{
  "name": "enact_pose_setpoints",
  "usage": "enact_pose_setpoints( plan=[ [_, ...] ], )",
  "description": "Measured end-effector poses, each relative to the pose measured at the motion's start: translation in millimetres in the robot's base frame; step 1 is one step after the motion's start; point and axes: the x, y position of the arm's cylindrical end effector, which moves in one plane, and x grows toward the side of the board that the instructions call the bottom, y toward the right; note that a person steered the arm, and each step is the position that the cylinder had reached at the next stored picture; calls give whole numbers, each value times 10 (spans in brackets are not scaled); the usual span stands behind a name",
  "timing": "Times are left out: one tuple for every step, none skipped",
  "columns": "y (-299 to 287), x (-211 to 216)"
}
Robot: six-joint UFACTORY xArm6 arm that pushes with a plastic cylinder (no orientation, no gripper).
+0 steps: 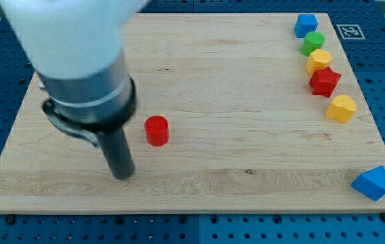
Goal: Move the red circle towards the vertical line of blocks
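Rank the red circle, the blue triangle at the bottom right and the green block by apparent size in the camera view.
1. blue triangle, largest, though it sits nearer the view's bottom, so nearness may inflate it.
2. red circle.
3. green block, close to the circle; far edge placement makes that unsure.

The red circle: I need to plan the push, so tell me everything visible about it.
The red circle is a short, plain red cylinder standing upright, flat face up, on the wooden board, left of centre. My tip sits apart from it, lower left. Nothing touches it; the line of blocks is far right.
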Motion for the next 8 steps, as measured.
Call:
enact_pose_setpoints(
  plan=[
    [-94,-327],
    [-91,-327],
    [195,-327],
    [538,-385],
    [726,-509],
    [655,-698],
    [625,-853],
    [756,-877]
  ],
)
